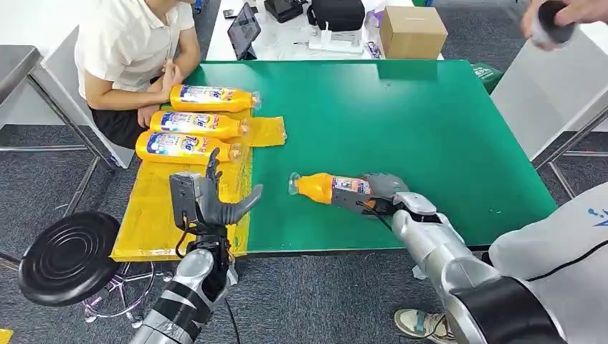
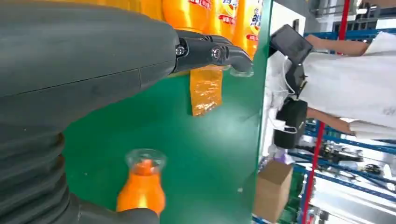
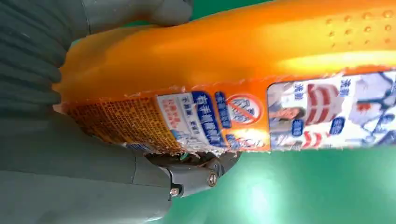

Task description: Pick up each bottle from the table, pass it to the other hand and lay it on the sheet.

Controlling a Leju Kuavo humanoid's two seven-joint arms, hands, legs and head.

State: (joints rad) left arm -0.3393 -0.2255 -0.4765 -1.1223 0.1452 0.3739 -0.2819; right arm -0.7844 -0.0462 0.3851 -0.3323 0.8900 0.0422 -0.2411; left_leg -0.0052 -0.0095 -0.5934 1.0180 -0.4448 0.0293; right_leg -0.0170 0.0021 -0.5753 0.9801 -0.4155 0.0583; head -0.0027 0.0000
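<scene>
An orange bottle [image 1: 326, 187] lies on its side on the green table [image 1: 401, 122], its clear cap pointing left. My right hand [image 1: 380, 195] wraps around its base end; up close the bottle [image 3: 243, 88] sits pressed between thumb and fingers [image 3: 191, 175]. My left hand [image 1: 211, 201] hovers open over the near edge of the yellow sheet [image 1: 161, 215], fingers spread, left of the bottle's cap [image 2: 144, 161]. Three more orange bottles [image 1: 190, 123] lie side by side on the sheet's far part.
A person in a white shirt [image 1: 133, 50] sits at the table's far left corner. A black stool [image 1: 68, 254] stands at the left. A cardboard box [image 1: 412, 30] and gear sit behind the table. Another person's hand [image 1: 559, 18] holds a roll at top right.
</scene>
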